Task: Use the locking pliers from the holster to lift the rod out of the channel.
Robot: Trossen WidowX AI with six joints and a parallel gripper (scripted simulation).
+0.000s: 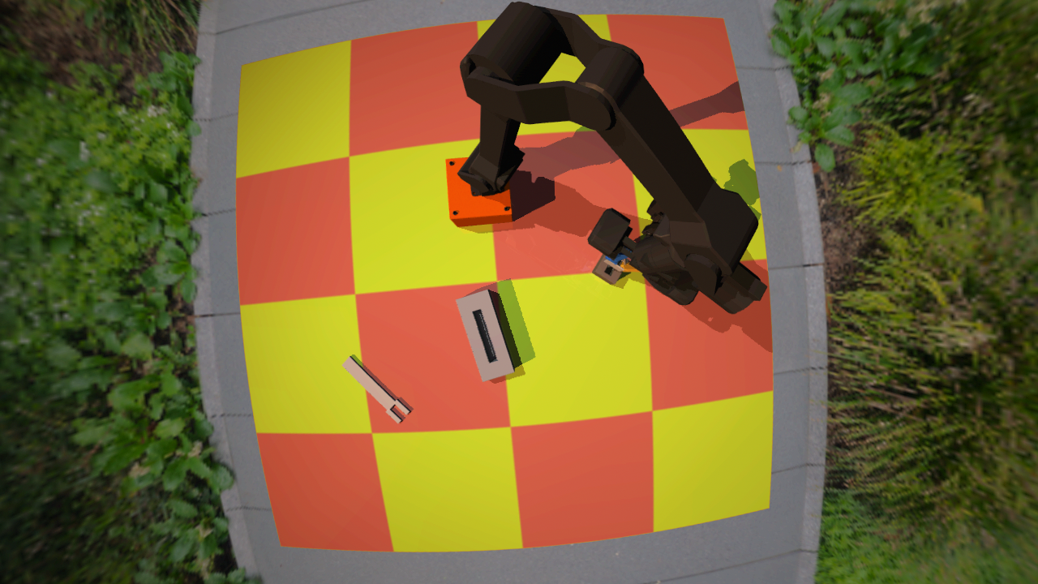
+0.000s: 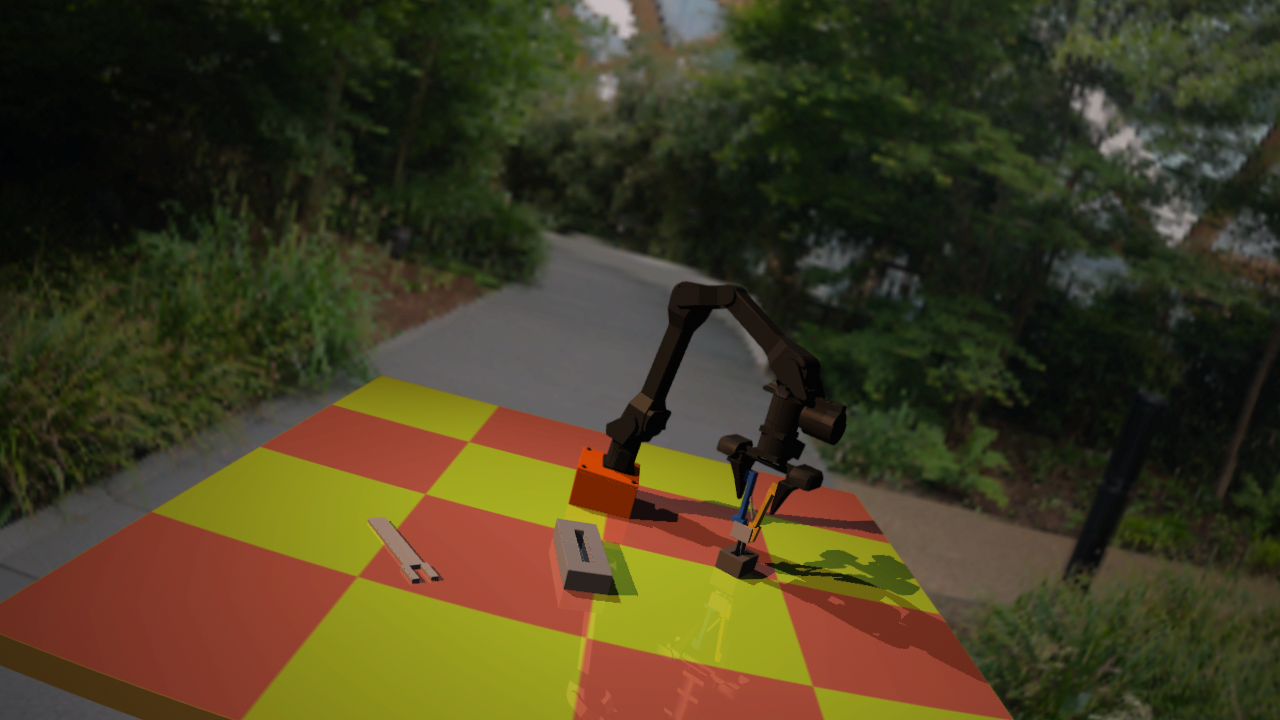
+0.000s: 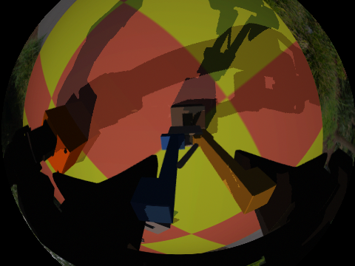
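Locking pliers [image 1: 618, 259] [image 2: 742, 531] [image 3: 185, 130] are in my gripper [image 1: 631, 261] [image 2: 758, 502] [image 3: 197, 158], whose fingers stand well apart, though short of their widest, with the blue handle [image 2: 748, 492] [image 3: 170, 159] against one and the orange handle [image 2: 762, 512] [image 3: 222, 162] against the other. The handles are spread, so I judge the pliers unlocked. Their head is above the holster [image 1: 613, 279] [image 2: 736, 563] [image 3: 177, 114], towards the counter's [image 1: 435, 472] [image 2: 402, 653] right edge in the top view; I can't tell whether the jaw tips are fully out.

I'd call the fetching nearly done. The channel block [image 1: 475, 348] [image 2: 586, 577] sits near the counter's middle, and the rod should be in its slot, too dark for me to make out. Still left: carry across, lower the open jaws around the rod, squeeze to lock, lift and hold. Squeezing too soon could lock them empty. A forked bar [image 1: 370, 381] [image 2: 391, 541] lies towards the left edge.
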